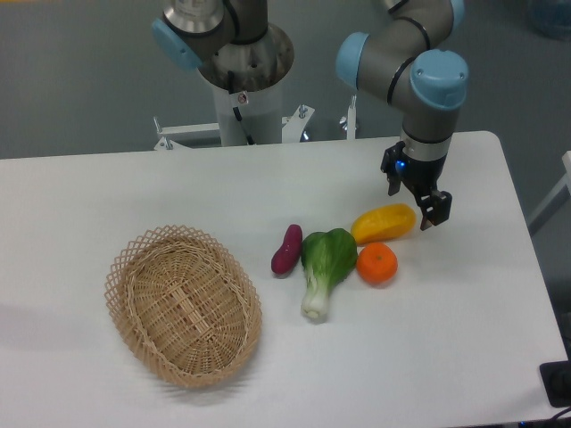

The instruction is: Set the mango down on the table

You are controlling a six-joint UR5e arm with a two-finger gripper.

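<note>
The mango, yellow shading to orange, lies on its side on the white table, just above the round orange. My gripper hangs a little above the mango's right end and is open. Nothing sits between its black fingers, and they stand apart from the fruit.
A green bok choy and a purple sweet potato lie left of the mango and orange. An oval wicker basket stands at the front left. The robot's base column rises at the table's back edge.
</note>
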